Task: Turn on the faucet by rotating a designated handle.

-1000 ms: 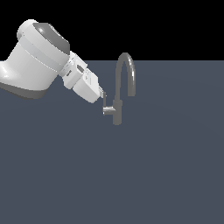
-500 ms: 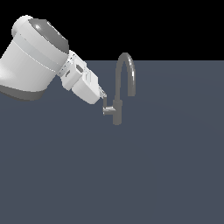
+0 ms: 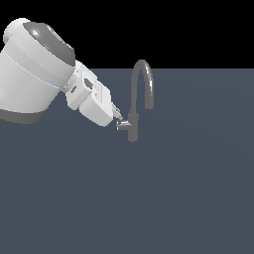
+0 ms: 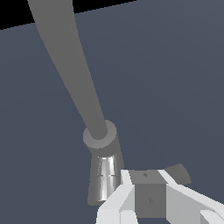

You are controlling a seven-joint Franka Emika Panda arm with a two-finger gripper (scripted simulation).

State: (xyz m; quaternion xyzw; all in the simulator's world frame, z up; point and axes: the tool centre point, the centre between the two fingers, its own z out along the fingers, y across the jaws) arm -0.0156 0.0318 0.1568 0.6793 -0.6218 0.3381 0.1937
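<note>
exterior view: the faucet (image 3: 133, 124) stands on the dark surface (image 3: 149, 198), spout arching to the right. the tool (image 3: 118, 118) comes from the left, its closed fingers (image 4: 127, 192) set against the handle (image 4: 148, 192) beside the faucet body.

The faucet (image 3: 133, 124) stands upright on the flat surface (image 3: 149, 198), just beyond the fingers (image 3: 117, 113). Its arched spout (image 3: 143, 79) rises from the body above fingertip level and curves over to the side away from them. The handle (image 3: 122, 124) juts from the body toward the fingers; in the wrist view, the handle (image 4: 151, 192) passes behind the closed fingertips (image 4: 114, 203), the body (image 4: 103, 175) just beside them.
</note>
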